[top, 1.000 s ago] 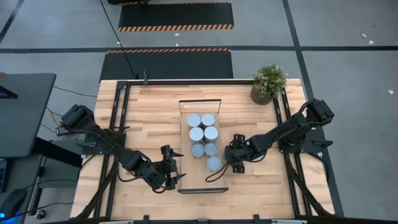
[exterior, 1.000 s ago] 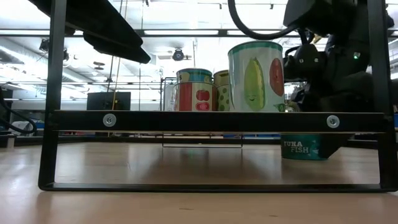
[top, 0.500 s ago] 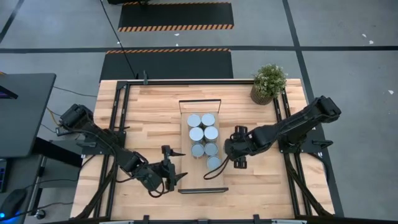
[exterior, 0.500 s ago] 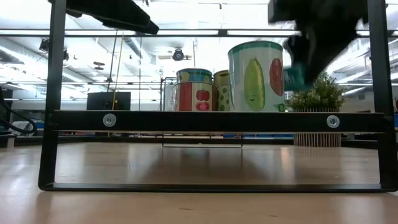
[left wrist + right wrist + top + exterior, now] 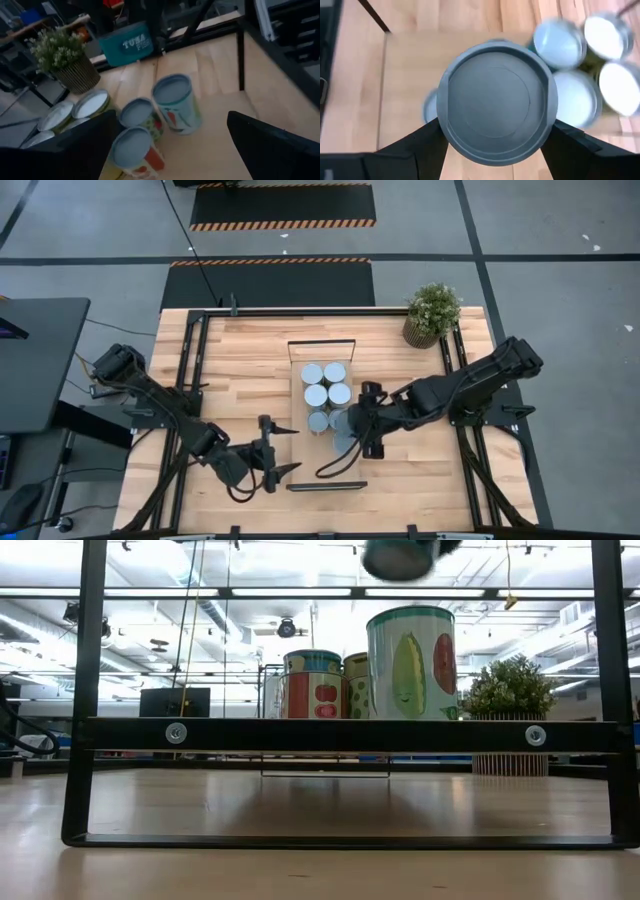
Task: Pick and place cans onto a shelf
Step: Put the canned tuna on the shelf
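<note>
The shelf (image 5: 308,465), a light board with black end frames, stands on the middle of the table. Several cans (image 5: 326,383) stand upright on it, lids up. My right gripper (image 5: 352,435) is shut on a teal "tuna fish" can (image 5: 125,44) above the shelf's near part, higher than the tall can (image 5: 411,662) at the front of the row. My left gripper (image 5: 281,448) is open and empty, left of the shelf's near end. My right gripper pinches the teal can by two opposite sides of its wall (image 5: 442,127), one finger (image 5: 415,145) on each side. The fingers come from above, slanting from the table's right. The can is upright, lid (image 5: 495,100) up, lifted clear of table and shelf.
A potted plant (image 5: 433,313) stands at the table's far right. Black frame rails (image 5: 190,380) run along the table's left and right sides. The shelf's near end frame (image 5: 350,735) crosses the low view.
My right gripper has lifted the teal can off the table right of the shelf. It has carried it up and toward the table's left, to a place over the shelf's near part. The can has stayed upright.
</note>
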You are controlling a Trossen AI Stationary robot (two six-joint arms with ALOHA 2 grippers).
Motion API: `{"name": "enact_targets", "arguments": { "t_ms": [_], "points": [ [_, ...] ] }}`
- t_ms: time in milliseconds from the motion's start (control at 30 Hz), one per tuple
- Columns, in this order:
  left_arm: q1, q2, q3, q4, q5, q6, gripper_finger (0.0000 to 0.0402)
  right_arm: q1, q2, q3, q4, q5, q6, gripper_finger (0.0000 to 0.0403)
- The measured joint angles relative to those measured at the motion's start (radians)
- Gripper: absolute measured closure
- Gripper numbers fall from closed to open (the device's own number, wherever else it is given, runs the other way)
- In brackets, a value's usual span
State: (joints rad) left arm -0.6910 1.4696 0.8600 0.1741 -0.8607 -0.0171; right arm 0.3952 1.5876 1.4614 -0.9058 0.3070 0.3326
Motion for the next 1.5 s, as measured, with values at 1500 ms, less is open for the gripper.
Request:
{"name": "enact_targets", "arguments": {
  "t_ms": [1500],
  "points": [
    [0.214,0.027,0.000,0.200,0.420,0.840,0.0046,-0.090,0.181,0.179,0.135,-0.357,-0.014,0.0119]
  ]
}}
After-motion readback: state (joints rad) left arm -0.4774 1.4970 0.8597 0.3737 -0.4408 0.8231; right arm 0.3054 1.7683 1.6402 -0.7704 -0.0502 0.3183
